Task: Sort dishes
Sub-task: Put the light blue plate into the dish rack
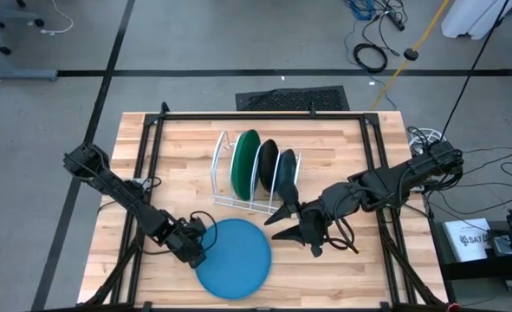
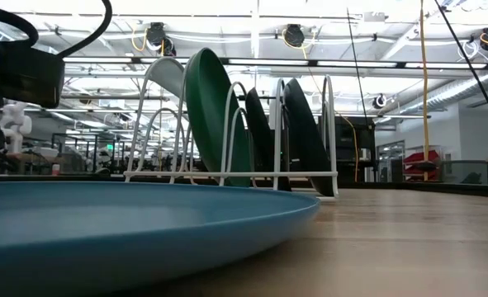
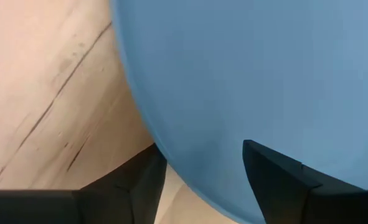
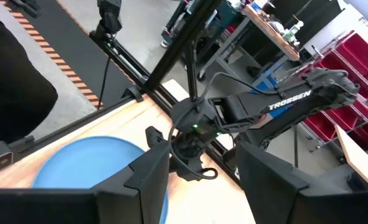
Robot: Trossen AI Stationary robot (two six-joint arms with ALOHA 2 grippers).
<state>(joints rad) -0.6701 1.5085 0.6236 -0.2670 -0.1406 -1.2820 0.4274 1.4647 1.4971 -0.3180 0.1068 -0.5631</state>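
Note:
The light blue plate [image 1: 236,258] lies flat on the table near its front edge, and also shows in the low view [image 2: 128,223]. The green plate [image 1: 245,160] and two dark plates [image 1: 267,160] [image 1: 287,170] stand on edge in the white wire rack [image 1: 238,204]. My left gripper [image 1: 197,251] is open at the blue plate's left rim [image 3: 152,134]. One finger [image 3: 277,177] is over the plate and the other [image 3: 137,183] is outside the rim. My right gripper [image 1: 295,232] is open and empty, in front of the rack's right end. My left gripper has the blue plate's left rim [image 3: 171,165] between its open fingers, coming low from the table's left. I cannot tell whether either finger touches the plate. The plate lies flat on the table.
The rack has free slots left of the green plate [image 2: 206,107]. A black frame [image 1: 152,130] runs around the table top. Bare wood lies at the left and right of the blue plate. The left arm [image 4: 264,112] shows across the table in the right wrist view.

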